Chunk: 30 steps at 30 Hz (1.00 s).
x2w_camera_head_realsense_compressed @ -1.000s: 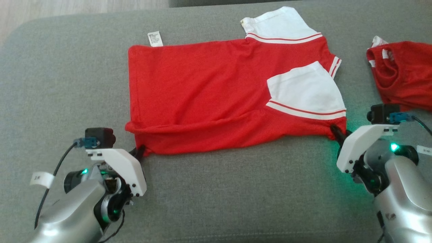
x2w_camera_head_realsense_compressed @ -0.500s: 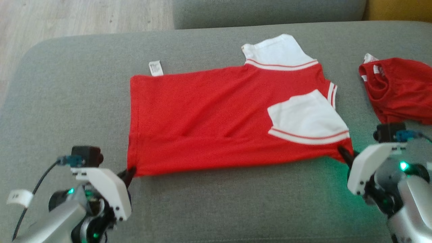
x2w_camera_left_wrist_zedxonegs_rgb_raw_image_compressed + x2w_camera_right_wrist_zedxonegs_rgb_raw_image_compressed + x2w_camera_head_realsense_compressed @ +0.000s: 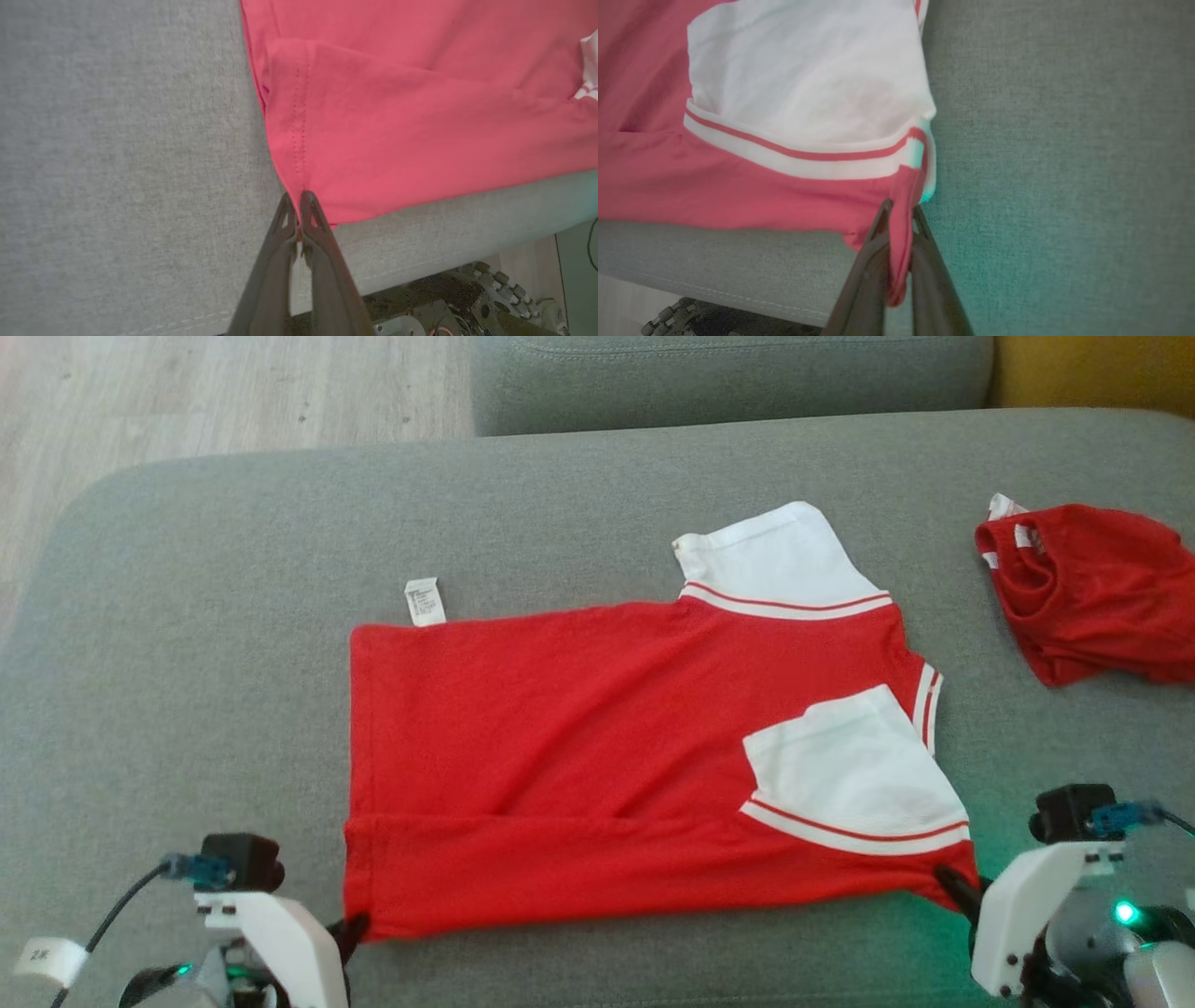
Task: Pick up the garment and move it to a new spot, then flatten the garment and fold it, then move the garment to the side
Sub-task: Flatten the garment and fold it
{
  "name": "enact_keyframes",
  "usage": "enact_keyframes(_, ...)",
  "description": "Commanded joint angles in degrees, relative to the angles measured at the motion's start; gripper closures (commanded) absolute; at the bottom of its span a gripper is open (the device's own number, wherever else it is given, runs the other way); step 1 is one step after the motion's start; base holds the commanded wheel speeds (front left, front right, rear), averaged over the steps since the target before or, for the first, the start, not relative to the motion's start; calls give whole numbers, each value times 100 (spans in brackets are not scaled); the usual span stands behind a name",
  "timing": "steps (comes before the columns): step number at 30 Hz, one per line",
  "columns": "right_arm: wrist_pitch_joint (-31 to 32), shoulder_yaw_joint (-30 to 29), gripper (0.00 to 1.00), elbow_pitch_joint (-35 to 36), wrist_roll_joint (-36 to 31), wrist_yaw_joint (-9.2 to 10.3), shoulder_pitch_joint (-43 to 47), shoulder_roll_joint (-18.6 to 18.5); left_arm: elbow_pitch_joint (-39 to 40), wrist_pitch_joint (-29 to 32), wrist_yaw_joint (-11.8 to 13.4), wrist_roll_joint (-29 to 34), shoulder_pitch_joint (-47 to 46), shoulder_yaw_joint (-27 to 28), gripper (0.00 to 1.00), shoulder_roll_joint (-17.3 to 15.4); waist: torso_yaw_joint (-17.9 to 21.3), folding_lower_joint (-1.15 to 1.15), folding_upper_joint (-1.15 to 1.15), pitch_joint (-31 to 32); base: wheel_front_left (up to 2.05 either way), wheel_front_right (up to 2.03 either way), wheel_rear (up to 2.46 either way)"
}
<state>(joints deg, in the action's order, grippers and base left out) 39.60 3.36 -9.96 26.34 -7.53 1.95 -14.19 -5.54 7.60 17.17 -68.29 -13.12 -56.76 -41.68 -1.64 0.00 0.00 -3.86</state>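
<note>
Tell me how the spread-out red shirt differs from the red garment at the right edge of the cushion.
The spread shirt lies nearly flat; the right-hand garment is crumpled in a heap. The left claw and right claw pinch the spread shirt's near corners; the right-hand garment lies apart, ungripped. The spread shirt shows broad white sleeves; the right-hand garment shows only slivers of white. Both are red and rest on the grey cushion.

Red garment (image 3: 579,747), white red-striped sleeves
</note>
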Motion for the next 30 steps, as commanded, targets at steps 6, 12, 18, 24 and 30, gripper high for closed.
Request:
enact_keyframes(6, 203, -207, 0, 768, -214, 4, -120, 115, 235, 77, 25, -47, -285, 246, 0, -341, 8, 0, 0, 15, 0, 0, 0)
enact_keyframes(12, -58, -296, 0, 1282, -274, 4, -603, 163, 394, 193, 49, 213, -763, 352, 0, -589, -10, 0, 0, -59, 0, 0, 0)
enact_keyframes(18, -702, -475, 0, 942, -392, 4, -2036, 313, 134, 626, -434, 400, -2034, 576, 0, -543, -163, 0, 0, -598, 0, 0, 0)
enact_keyframes(24, -832, -243, 0, -224, -412, 4, -3501, 171, -841, 1156, -1272, 604, -3210, 440, 0, -126, -282, 0, 0, -1215, 0, 0, 0)
enact_keyframes(30, -970, 329, 0, -1691, -393, 4, -4841, -170, -1836, 1415, -1848, 715, -4089, 346, 0, 409, -443, 0, 0, -1758, 0, 0, 0)
